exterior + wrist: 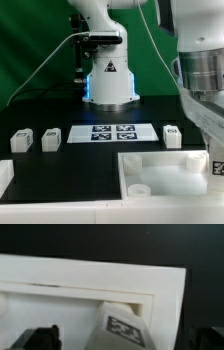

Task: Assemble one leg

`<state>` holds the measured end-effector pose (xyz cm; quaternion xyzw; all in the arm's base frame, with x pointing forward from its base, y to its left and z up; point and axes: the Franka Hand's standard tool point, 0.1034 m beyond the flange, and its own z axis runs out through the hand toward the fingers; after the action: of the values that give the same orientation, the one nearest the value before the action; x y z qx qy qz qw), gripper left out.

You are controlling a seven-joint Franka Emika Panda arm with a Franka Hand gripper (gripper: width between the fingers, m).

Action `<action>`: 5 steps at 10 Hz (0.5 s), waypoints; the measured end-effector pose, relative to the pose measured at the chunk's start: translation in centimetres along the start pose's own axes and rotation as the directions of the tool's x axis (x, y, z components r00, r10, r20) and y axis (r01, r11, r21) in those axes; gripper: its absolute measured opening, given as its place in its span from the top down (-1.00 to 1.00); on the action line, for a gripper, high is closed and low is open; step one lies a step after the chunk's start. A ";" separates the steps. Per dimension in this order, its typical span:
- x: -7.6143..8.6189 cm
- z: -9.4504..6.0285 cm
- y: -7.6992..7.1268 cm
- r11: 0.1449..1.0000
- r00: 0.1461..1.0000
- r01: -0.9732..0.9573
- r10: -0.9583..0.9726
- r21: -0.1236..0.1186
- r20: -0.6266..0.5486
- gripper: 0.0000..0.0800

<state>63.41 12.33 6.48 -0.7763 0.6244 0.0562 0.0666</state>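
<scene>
In the wrist view a leg (122, 328), a white square post with a black-and-white tag, stands upright in a corner of the large white panel (90, 274), against its raised rim. My gripper (125, 343) is open; its dark fingertips (40, 339) stand wide on either side of this leg and do not touch it. In the exterior view my arm (200, 70) hangs over the panel (165, 172) at the right edge, and a tagged leg (217, 165) shows beneath it. My fingers are hidden there.
Two more legs (19, 141) (50, 138) stand at the exterior view's left and one (172, 135) at its right. The marker board (112, 132) lies between them. The robot base (108, 80) stands behind. The panel has a round hole (140, 187).
</scene>
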 end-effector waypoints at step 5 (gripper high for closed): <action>-0.1 -0.2 0.1 0.710 0.709 0.702 -0.704 -0.056 -0.031 -0.62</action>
<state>63.29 12.41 6.72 -0.9577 0.2823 0.0197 0.0521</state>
